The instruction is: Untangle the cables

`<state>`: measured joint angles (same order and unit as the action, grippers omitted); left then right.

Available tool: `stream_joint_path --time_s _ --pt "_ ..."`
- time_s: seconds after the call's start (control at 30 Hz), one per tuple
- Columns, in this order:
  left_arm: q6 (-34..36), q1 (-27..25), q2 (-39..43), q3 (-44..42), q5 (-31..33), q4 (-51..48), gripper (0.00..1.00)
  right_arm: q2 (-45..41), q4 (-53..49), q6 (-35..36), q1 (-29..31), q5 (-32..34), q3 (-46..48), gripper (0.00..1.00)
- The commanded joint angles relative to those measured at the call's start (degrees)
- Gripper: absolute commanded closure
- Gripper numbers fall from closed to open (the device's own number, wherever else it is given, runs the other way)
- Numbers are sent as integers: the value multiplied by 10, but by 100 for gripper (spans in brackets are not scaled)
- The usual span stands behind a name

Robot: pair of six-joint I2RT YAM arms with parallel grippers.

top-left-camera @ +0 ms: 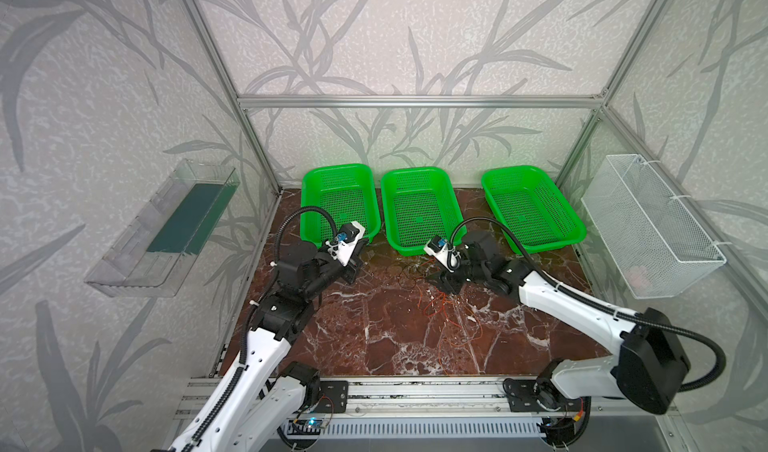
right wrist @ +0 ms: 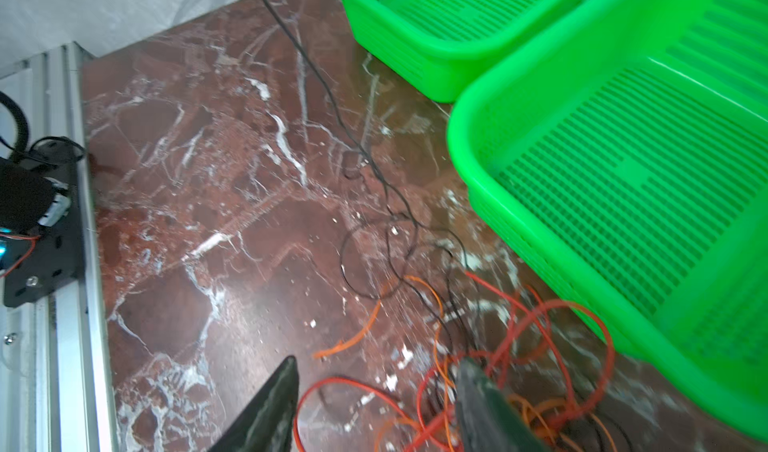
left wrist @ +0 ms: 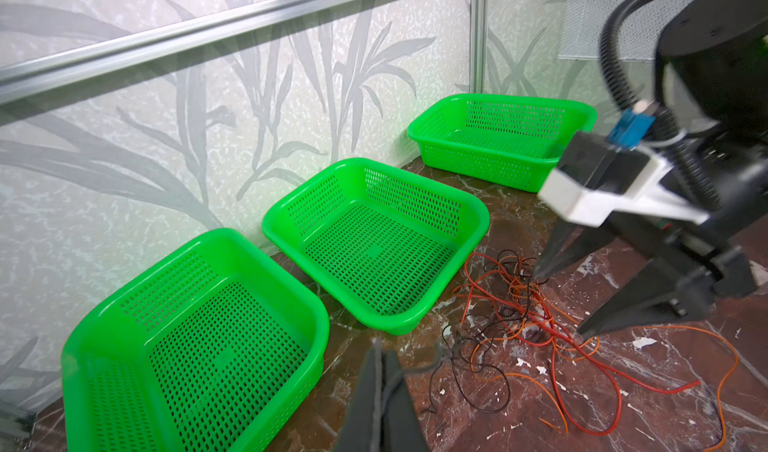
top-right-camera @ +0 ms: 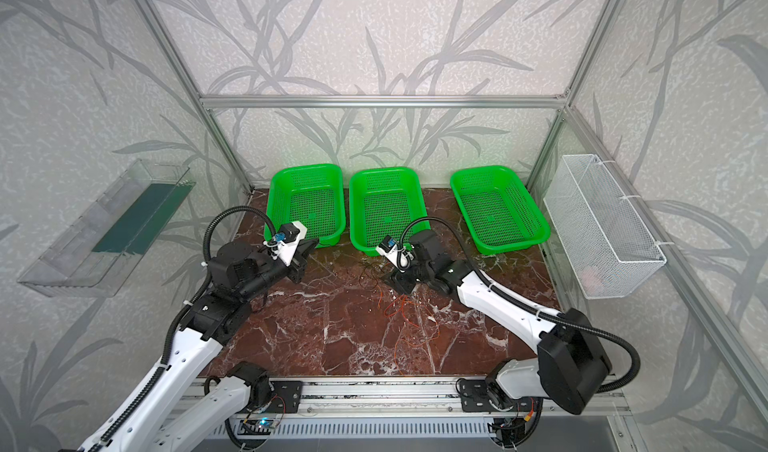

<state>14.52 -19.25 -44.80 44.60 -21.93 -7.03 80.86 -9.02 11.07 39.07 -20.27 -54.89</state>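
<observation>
Right gripper (right wrist: 378, 360), jaws spread, straddles the orange, red and black cables (left wrist: 519, 304) before the middle green basket (top-left-camera: 415, 170); left gripper (left wrist: 380, 346) pinches the black cable (right wrist: 330, 94). Closing on 2 strands could tighten the knot.

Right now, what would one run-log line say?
left hand: shut on black cable | right hand: open over tangled cables

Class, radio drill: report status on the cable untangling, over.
Left gripper shut on black cable. Right gripper open, down at the cables, knotted on the table. Green basket close beside them.
</observation>
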Motion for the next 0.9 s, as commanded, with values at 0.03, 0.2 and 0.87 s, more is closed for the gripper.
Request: stream_joint_path --time_s 0.03,0.2,0.87 --pt "6 -17 2 27 14 0 100 50 48 -1 8 -42 -51 43" --pt "9 -32 -2 35 29 6 100 78 43 -2 20 -52 -66 49" --pt "24 -68 -7 64 48 8 100 121 57 -35 28 81 -49 66"
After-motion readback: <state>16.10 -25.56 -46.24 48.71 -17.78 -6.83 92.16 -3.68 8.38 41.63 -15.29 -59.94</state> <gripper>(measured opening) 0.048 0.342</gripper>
